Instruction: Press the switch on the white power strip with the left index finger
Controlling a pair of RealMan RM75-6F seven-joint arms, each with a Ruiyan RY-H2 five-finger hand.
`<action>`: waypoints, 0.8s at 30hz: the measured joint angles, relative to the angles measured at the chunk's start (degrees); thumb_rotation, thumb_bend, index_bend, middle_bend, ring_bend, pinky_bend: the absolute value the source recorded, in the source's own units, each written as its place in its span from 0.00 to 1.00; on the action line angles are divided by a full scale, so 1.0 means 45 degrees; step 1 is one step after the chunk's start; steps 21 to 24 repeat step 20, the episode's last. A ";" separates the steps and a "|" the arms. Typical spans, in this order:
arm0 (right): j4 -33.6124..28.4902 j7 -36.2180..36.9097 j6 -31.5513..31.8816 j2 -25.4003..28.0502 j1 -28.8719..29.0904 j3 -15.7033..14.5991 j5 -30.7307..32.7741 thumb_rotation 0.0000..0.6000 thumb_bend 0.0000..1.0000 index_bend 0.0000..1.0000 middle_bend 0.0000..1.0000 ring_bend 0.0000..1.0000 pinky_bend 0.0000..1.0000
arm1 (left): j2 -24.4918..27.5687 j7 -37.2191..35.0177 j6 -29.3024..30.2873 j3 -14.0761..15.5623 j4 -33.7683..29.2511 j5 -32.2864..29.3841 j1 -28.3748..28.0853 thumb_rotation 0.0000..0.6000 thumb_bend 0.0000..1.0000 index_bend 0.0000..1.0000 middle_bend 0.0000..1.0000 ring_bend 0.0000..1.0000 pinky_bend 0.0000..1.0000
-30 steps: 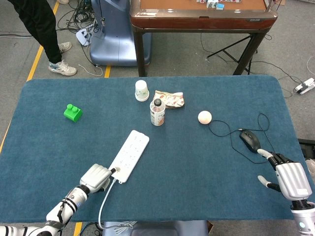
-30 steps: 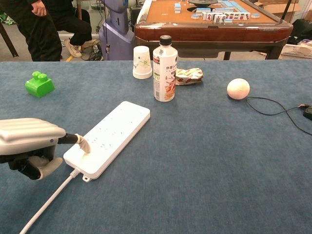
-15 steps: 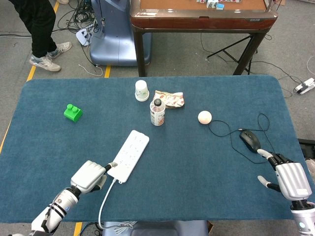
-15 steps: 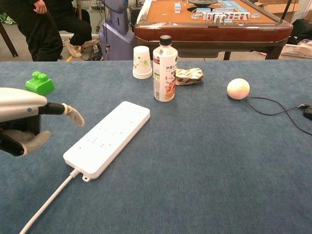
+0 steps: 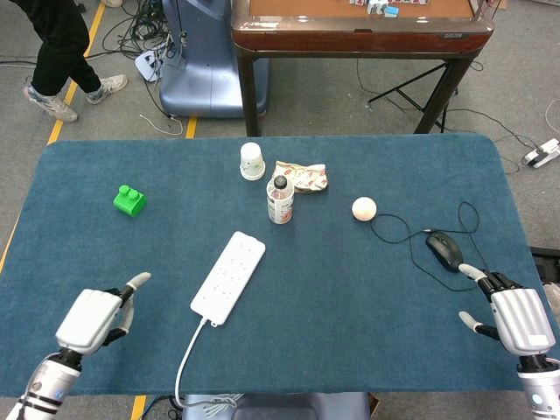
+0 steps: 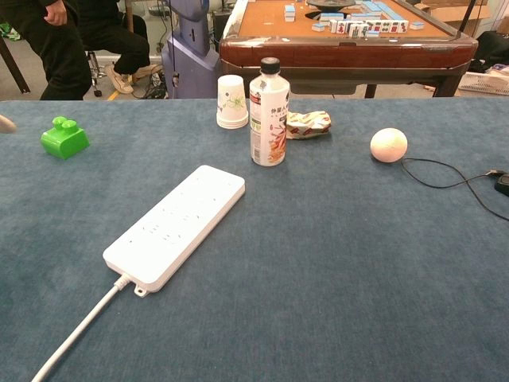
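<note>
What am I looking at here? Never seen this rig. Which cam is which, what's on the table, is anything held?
It is a two-armed robot with humanlike hands at a blue table. The head view looks down from above; the chest view looks across the table from low down. The left hand hangs left of the white power strip, one finger pointing out, touching nothing. The right hand sits near the mouse, holding nothing. Also there: a bottle, paper cup, crumpled wrapper, ball and green block.
</note>
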 measured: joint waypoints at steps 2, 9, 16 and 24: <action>-0.0008 -0.0043 -0.0040 -0.0010 0.0014 0.0002 0.0018 1.00 0.03 0.25 0.37 0.36 0.60 | -0.0020 -0.0039 0.0594 0.0015 0.0474 0.0156 0.0553 1.00 0.66 0.25 0.50 0.47 0.70; -0.0004 -0.0097 -0.0137 -0.0021 0.0051 0.0022 0.0104 1.00 0.03 0.25 0.37 0.36 0.60 | -0.0608 -0.0304 0.1907 -0.0331 0.1970 0.0310 0.1702 1.00 0.66 0.30 0.50 0.46 0.65; 0.0030 0.0001 -0.0212 0.0003 0.0086 0.0026 0.0138 1.00 0.03 0.25 0.37 0.36 0.60 | -0.1015 -0.0749 0.2225 -0.0820 0.3051 0.0447 0.2213 1.00 0.66 0.31 0.50 0.46 0.65; 0.0056 0.0003 -0.0383 0.0013 0.0160 0.0067 0.0275 1.00 0.03 0.25 0.37 0.36 0.60 | -0.1078 -0.0667 0.2123 -0.0924 0.3073 0.0550 0.2330 1.00 0.66 0.31 0.50 0.46 0.65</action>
